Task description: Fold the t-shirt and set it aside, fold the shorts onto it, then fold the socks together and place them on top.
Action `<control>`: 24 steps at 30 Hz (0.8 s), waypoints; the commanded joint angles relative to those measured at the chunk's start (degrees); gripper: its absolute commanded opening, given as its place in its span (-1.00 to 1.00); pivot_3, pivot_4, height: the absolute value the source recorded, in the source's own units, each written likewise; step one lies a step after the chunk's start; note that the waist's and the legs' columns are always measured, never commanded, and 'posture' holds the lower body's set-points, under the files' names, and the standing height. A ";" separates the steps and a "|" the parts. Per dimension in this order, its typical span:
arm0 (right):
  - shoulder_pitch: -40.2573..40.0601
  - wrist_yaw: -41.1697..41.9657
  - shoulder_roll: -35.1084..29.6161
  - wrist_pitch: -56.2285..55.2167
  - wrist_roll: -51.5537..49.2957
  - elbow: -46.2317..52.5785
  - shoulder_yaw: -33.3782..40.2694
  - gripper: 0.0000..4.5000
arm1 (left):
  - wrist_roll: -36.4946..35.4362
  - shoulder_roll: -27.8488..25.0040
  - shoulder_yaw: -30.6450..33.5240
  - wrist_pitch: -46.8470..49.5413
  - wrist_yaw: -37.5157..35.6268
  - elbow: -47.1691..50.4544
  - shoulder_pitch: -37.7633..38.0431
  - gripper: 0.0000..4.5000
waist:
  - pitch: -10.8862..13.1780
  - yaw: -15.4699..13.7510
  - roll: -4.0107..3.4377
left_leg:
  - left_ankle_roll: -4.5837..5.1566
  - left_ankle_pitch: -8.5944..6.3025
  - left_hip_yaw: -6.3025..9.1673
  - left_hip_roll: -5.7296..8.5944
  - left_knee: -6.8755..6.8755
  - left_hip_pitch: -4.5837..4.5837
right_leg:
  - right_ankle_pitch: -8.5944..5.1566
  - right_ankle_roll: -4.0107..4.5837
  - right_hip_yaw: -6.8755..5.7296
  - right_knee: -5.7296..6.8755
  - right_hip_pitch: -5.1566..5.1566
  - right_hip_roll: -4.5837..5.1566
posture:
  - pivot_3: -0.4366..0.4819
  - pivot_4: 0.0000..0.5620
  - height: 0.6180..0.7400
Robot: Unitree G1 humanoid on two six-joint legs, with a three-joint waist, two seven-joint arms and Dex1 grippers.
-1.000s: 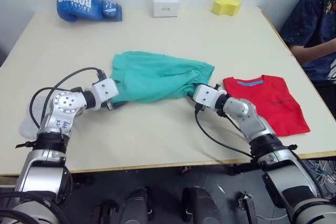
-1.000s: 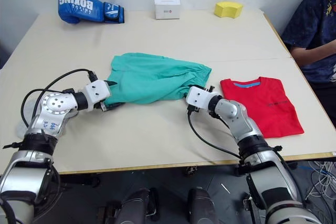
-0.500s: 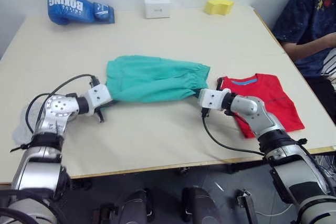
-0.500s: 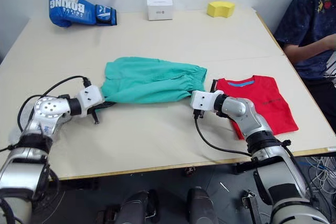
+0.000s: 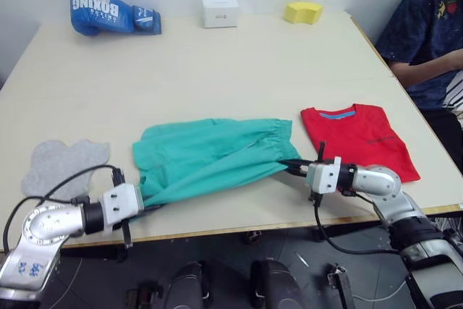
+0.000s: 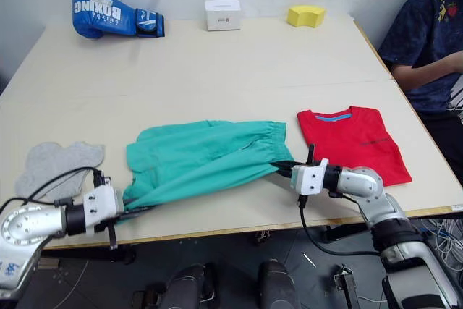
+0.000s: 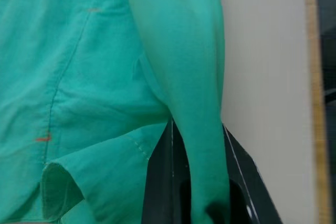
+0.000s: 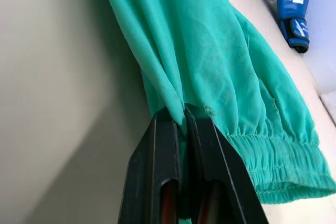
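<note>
Beige counter (image 5: pixel 217 63): teal shorts (image 5: pixel 210 157) stretched btwn both grippers, front edge lifted; left gripper (image 5: pixel 148 206) and right gripper (image 5: pixel 291 168) each pinch cloth. Folded red t-shirt (image 5: pixel 358 139) just beyond right gripper.

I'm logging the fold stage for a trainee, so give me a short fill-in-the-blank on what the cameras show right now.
1. Both grippers, the left gripper and the right gripper, are shut on the ____.
2. The folded t-shirt lies on the robot's ____ side of the table.
3. The grey socks lie flat near the table's ____ edge.
4. The blue item at the table's far edge is a boxing ____.

Missing words: shorts; right; left; glove.
</note>
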State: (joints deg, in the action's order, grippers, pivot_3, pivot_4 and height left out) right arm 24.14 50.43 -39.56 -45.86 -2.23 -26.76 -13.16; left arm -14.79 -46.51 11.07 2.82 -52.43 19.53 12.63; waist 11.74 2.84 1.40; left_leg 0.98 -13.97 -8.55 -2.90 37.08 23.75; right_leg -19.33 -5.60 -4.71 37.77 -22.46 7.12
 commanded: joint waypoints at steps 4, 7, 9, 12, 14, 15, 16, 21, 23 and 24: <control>-9.05 -3.42 -1.21 8.32 -3.29 11.51 5.33 -1.00 | 0.72 -0.68 4.31 -0.13 0.48 2.87 5.94 -0.99 | -0.01 -0.02 0.00 | 0.00 -0.10 0.00 0.03 -0.01 -0.07 | 0.00 0.00 -0.07 -0.02 0.08 0.09 | -0.05 -0.47 1.00; -10.93 -3.18 0.17 14.05 -8.24 15.69 6.54 -1.00 | -1.19 -1.44 4.96 1.79 -0.98 3.90 7.12 -0.78 | -0.01 0.10 0.00 | 0.01 -0.14 -0.03 0.04 -0.03 -0.10 | -0.01 0.02 -0.08 -0.03 0.08 0.11 | -0.05 -0.47 1.00; -12.50 -1.16 -1.10 16.34 -9.40 18.14 6.65 -0.73 | -1.43 -1.55 6.55 2.54 0.01 3.62 6.30 -0.56 | -0.01 0.07 0.00 | 0.00 -0.15 -0.02 0.03 -0.06 -0.11 | -0.03 0.05 -0.09 -0.02 0.08 0.11 | -0.05 -0.47 1.00; -16.03 0.94 -3.53 21.00 -12.12 23.65 8.43 -0.32 | -2.78 -1.48 10.24 3.07 0.04 3.82 6.52 -0.15 | -0.01 -0.46 0.00 | 0.08 -0.23 -0.01 0.05 -0.05 -0.11 | -0.03 0.06 -0.13 -0.04 0.09 0.16 | -0.05 -0.47 1.00; -19.81 1.85 -5.69 28.93 -17.41 30.11 10.80 0.03 | -8.09 -1.62 14.59 7.83 -1.36 4.67 7.64 0.01 | -0.01 -0.83 0.01 | 0.17 -0.36 -0.01 0.06 -0.04 -0.09 | -0.04 0.06 -0.13 -0.07 0.09 0.21 | -0.05 -0.47 1.00; -21.58 1.03 -6.64 34.31 -20.34 33.62 12.38 0.18 | -11.18 -2.20 17.39 10.32 -2.94 4.75 8.44 0.01 | -0.01 -1.01 0.00 | 0.17 -0.39 -0.01 0.04 -0.04 -0.10 | -0.04 0.07 -0.13 -0.08 0.10 0.21 | -0.05 -0.47 1.00; -22.71 -0.34 -7.19 39.02 -23.23 36.98 14.17 0.33 | -14.72 -3.16 20.48 13.93 -4.65 4.85 9.40 0.01 | -0.01 -1.08 0.01 | 0.17 -0.41 -0.01 0.04 -0.03 -0.10 | -0.05 0.08 -0.13 -0.09 0.11 0.21 | -0.05 -0.47 1.00; -23.87 -4.57 -6.51 50.11 -26.95 44.53 18.84 0.99 | -27.07 -9.19 31.37 30.33 -11.18 4.66 12.83 0.01 | -0.04 -1.08 0.06 | 0.28 -0.50 0.00 -0.01 -0.02 -0.14 | -0.06 0.10 -0.15 -0.11 0.11 0.19 | -0.05 -0.47 1.00; -23.27 -6.11 -4.96 52.03 -27.17 46.01 19.26 0.99 | -30.03 -10.84 32.92 34.07 -11.56 4.10 11.39 0.01 | 0.01 -1.27 -0.05 | 0.12 -0.69 0.11 0.08 -0.10 -0.16 | -0.07 0.12 -0.29 -0.27 0.27 0.25 | -0.05 -0.47 1.00; -22.94 -6.63 -4.28 52.85 -27.25 46.66 19.41 0.99 | -31.15 -11.34 33.32 35.45 -11.37 4.07 10.44 0.01 | 0.08 -0.95 -0.33 | 0.28 -0.66 0.54 0.25 -0.17 -0.16 | -0.09 0.09 -0.82 -0.43 0.75 0.34 | -0.05 -0.47 1.00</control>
State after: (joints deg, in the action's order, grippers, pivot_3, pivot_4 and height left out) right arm 0.43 45.06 -44.46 5.73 -28.24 16.55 5.04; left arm -42.59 -57.20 42.05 35.59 -63.37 22.44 23.93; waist 11.82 1.89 1.07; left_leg 1.54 -14.41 -7.04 -2.34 36.80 23.58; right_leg -19.42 -5.56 -6.56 36.87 -20.96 7.71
